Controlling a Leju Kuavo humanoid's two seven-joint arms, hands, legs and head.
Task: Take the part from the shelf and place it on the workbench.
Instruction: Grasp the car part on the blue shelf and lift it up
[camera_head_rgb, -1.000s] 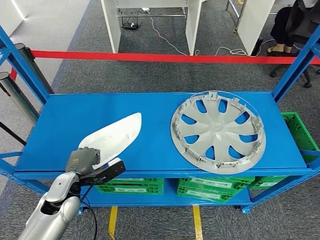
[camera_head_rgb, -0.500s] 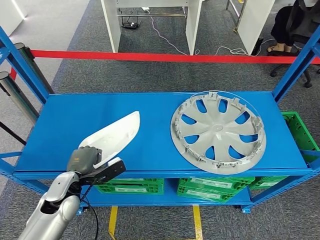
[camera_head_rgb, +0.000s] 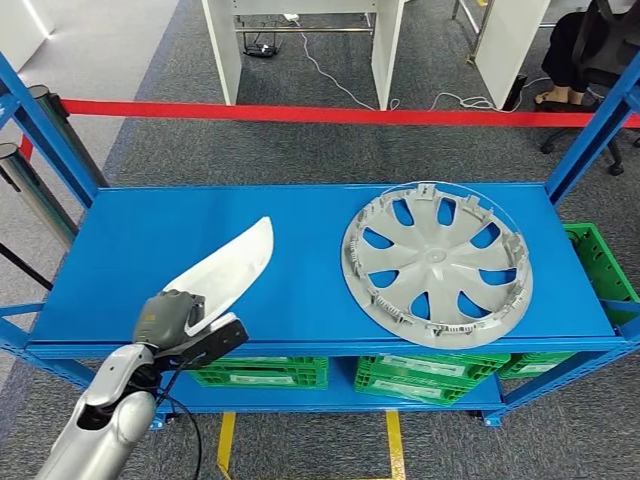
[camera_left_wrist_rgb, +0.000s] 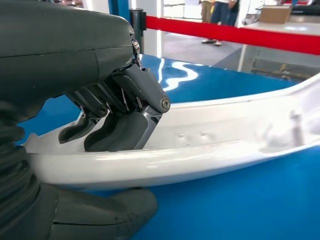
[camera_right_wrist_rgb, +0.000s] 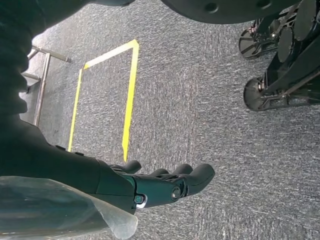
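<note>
The left hand pinches the long, white, curved plastic shell at its seven-o'clock end, fingers inside, thumb beneath. Probably light, stiff and slippery, so a mid-length hold seems steadier. The right hand hangs with fingers loosely spread, holding nothing.

The white part looks like smooth glossy plastic, the shelf is shiny blue-painted metal, the hubcap matt grey plastic.

grey carpet covers the floor, crossed at twelve o'clock by a red barrier tape. beyond it stand white desk legs with trailing cables. yellow floor tape runs at six o'clock. green crates sit low.
</note>
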